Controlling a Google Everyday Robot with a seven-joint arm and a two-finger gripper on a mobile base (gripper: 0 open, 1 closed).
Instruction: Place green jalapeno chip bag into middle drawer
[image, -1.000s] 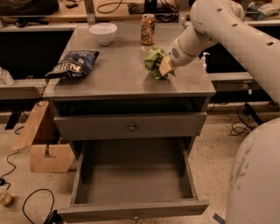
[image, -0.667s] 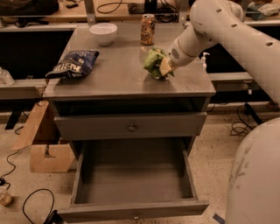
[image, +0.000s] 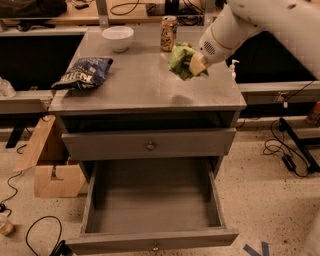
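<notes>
Since a second ago the gripper (image: 196, 65) has come up a little from the countertop (image: 145, 87), and the green chip bag (image: 178, 60) has risen with it. I now see the bag hanging clear of the surface, with a soft shadow on the grey top below it. The fingers are closed on the right side of the bag, pinching the crumpled foil. One pale finger pad (image: 198, 63) shows against the green, and I think the other is hidden behind the bag. The white arm (image: 235, 27) reaches in from the upper right, and the gripper sits over the back right part of the countertop.

Just behind the bag stands a drink can (image: 168, 33), upright, near the rear edge. A white bowl (image: 118, 37) sits to the left of the can, and a dark blue chip bag (image: 84, 73) lies flat on the left side of the top, well apart from the green one.

Below the top, the upper drawer (image: 115, 145) is shut, showing only its flat front and a brass knob (image: 150, 146). The middle drawer (image: 150, 205) beneath it is pulled out wide, with its grey floor and low side walls in view and a small knob on its front edge. A cardboard box (image: 50, 167) leans on the floor to the left of the cabinet.
</notes>
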